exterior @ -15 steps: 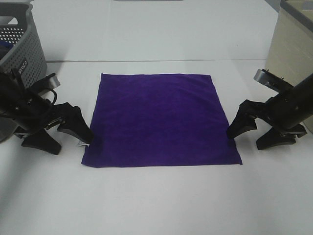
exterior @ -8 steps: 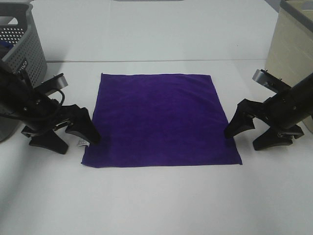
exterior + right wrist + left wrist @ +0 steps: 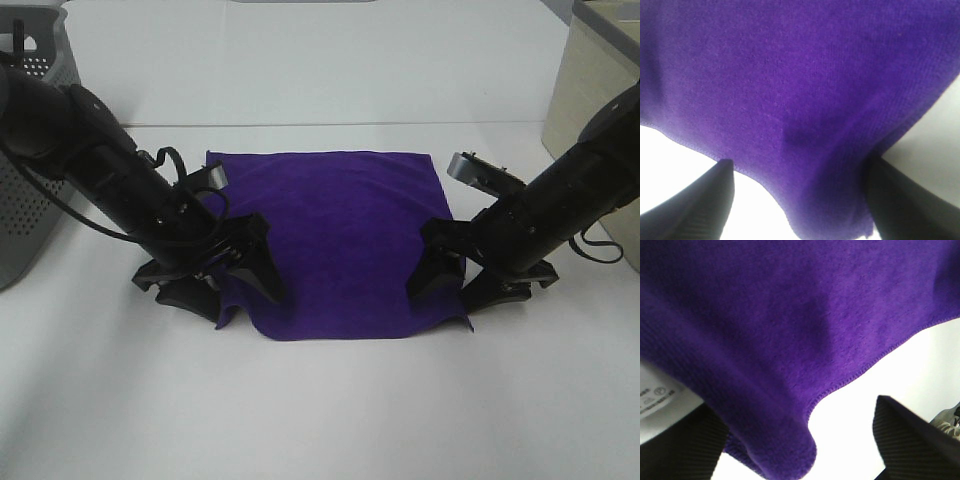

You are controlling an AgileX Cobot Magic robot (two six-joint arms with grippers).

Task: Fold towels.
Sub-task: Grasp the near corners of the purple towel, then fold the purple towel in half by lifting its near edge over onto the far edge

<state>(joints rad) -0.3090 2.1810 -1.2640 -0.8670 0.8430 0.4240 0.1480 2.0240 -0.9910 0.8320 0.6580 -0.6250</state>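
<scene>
The deep purple towel lies on the white table, its near left and near right parts bunched inward. My left gripper is open and straddles the towel's near left edge. In the left wrist view the cloth sags between the two black fingers, and the white care tag shows beside one finger. My right gripper is open and straddles the near right edge. In the right wrist view a fold of cloth hangs between its fingers.
A grey perforated basket stands at the left edge of the table. A beige box stands at the far right. Bare white table lies in front of the towel and behind it.
Both grippers have moved inward from beside the towel onto its near side edges, and the cloth there has been pushed in and bunched, so the near edge is narrower.
</scene>
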